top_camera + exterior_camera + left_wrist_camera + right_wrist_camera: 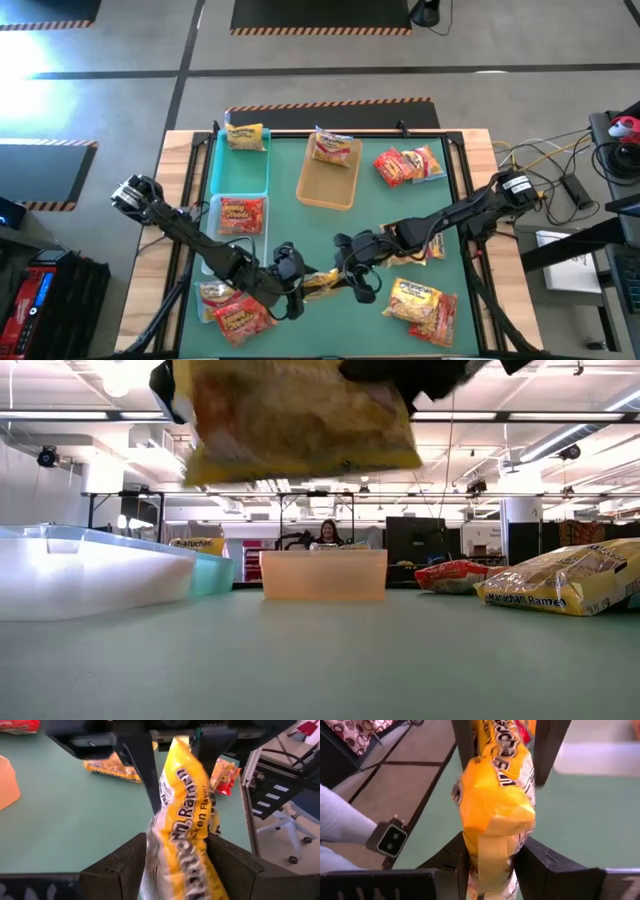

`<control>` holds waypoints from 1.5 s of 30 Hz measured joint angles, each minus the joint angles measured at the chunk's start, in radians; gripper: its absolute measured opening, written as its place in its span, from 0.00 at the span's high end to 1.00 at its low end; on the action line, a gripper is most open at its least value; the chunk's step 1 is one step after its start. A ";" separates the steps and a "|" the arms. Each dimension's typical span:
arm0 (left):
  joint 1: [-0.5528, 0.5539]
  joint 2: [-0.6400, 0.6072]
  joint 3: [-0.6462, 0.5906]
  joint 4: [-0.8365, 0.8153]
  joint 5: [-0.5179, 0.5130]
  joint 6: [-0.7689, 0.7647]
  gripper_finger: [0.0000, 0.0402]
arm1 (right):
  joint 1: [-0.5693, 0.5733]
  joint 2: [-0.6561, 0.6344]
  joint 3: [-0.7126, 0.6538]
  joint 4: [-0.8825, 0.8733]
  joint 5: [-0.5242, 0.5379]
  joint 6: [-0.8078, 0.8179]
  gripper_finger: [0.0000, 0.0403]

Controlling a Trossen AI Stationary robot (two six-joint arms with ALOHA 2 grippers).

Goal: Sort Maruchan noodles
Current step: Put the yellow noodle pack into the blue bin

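Right tool clamps one yellow packet, left tool (292,277) still part open around it.

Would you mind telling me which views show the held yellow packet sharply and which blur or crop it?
Left wrist view: yellow packet close, its lettering readable, edges slightly soft. Right wrist view: soft and out of focus. Low view: blurred, cropped at the top, dark against bright ceiling lights. High view: small, mostly hidden by both tools.

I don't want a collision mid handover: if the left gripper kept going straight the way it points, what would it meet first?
Most likely the right gripper: it faces the left gripper, and is shut on the yellow noodle packet lifted between them.
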 joint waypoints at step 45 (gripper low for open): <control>0.050 0.001 -0.002 -0.006 -0.004 -0.011 0.79 | 0.005 0.001 0.421 -0.912 0.022 -0.008 0.51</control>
